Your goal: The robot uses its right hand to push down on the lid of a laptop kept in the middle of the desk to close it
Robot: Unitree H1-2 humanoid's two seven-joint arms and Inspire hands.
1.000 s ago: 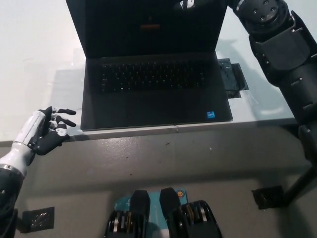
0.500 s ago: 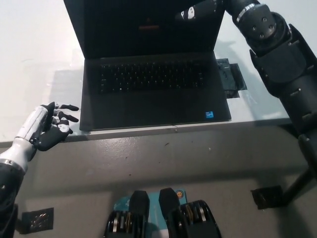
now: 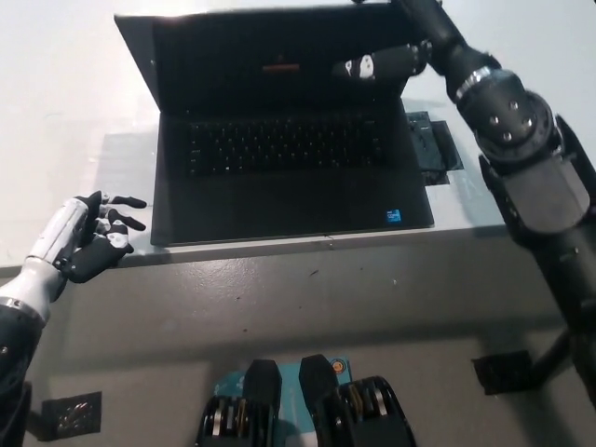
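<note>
Nearest to me, off the laptop's [image 3: 289,163] front left corner, I have the white left hand [image 3: 82,237] idle at the desk's [image 3: 74,84] front edge, fingers loosely spread and empty. The laptop sits mid-desk, base flat with the keyboard [image 3: 284,142] exposed, lid [image 3: 270,60] part-way down and leaning toward me. A small dark object [image 3: 431,149] lies just beside the base's right edge; I cannot identify it. Beyond the keyboard, the black right hand [image 3: 396,58] reaches over the lid's upper right corner from behind, one light-tipped finger lying across the screen face; it holds nothing, and I cannot tell from this angle how far its other fingers are spread. Risk, as I judge it: the contact is at one corner, so a push may twist the lid or skid the base across the desk rather than fold the hinge. The finger on the screen side would be pinched between lid and keyboard if it rides down. Too fast a push would slam the lid.
</note>
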